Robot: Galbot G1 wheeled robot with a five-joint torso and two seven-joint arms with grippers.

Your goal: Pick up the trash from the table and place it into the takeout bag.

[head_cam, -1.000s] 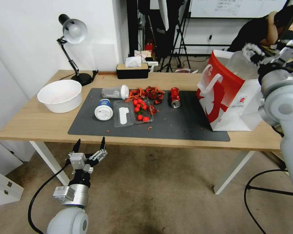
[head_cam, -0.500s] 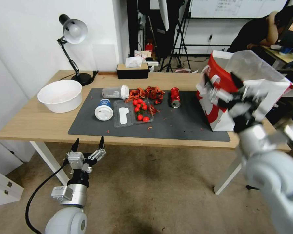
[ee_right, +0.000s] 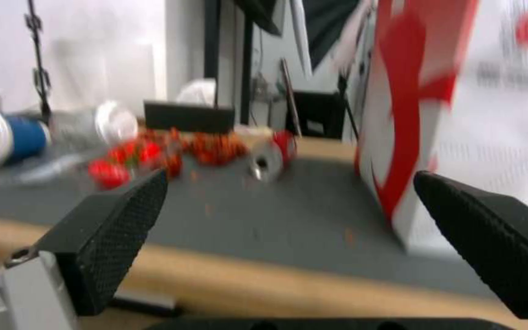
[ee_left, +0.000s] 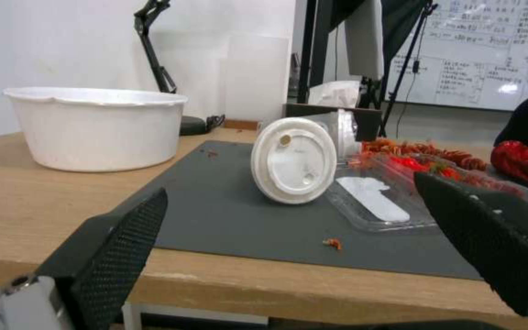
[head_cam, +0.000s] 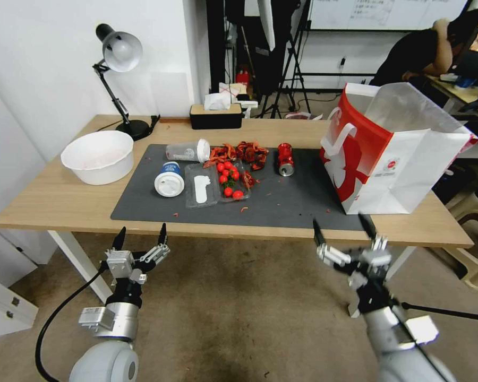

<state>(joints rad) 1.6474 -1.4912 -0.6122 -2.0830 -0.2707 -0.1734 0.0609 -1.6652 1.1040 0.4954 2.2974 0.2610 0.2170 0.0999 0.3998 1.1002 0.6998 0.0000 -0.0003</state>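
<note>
Both arms: rounded light-grey shells, silver cylindrical wrist sections, small silver box on each wrist side. Black necks lead to silver metal gripper bodies. Left gripper and right gripper carry pointed black fingers with knurled, dotted pads; screw visible at finger base. Thick black cable loops off left wrist.

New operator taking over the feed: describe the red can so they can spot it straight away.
On the table, find the dark grey mat and the takeout bag standing at its right end. The red can lies on its side on the mat just left of that bag, right of the heap of red shells. It is the one dented metal cylinder, silver end facing the robot.
</note>
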